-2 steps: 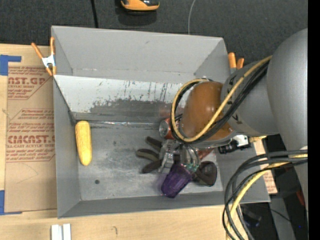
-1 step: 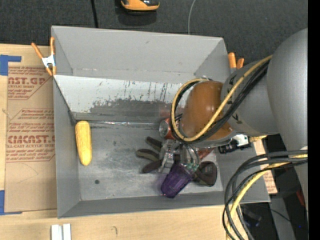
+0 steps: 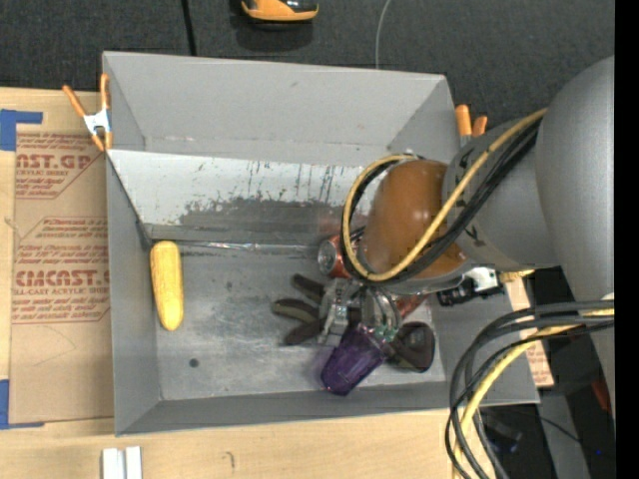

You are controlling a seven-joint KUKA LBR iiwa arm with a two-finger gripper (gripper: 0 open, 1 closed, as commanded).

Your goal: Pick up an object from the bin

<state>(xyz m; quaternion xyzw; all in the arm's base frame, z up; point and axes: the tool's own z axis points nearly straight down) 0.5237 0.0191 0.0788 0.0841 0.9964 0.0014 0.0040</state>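
Target candidate: purple cup-like thing [image 3: 347, 367], lying on its side on the bin [image 3: 270, 108] floor close to the near wall, right of middle. It sat at the lower end of a small heap.

Touching or overlapping it: a dark brown piece with finger-like prongs [image 3: 300, 312] on the left, and a dark rounded lump [image 3: 417, 345] on the right, toward the bin's near-right corner. Exact contacts in the heap could not be resolved.

The jaws hung over the middle of this heap, just above the purple thing and beside the pronged piece. Whether they were spread, pressed together or pinching anything could not be told, since the orange wrist cover [image 3: 404, 218] and cables hid much of them.

Well apart, by the left wall: a yellow corn cob [image 3: 167, 285], alone.

Risks, as judged:
- Crowded heap: the jaws may close on two things at once, or on a prong only, and the piece would slip out on lifting.
- The purple thing looks smooth and rounded, so it may roll or squirt sideways.
- The near wall is close, which raises the chance of a collision.
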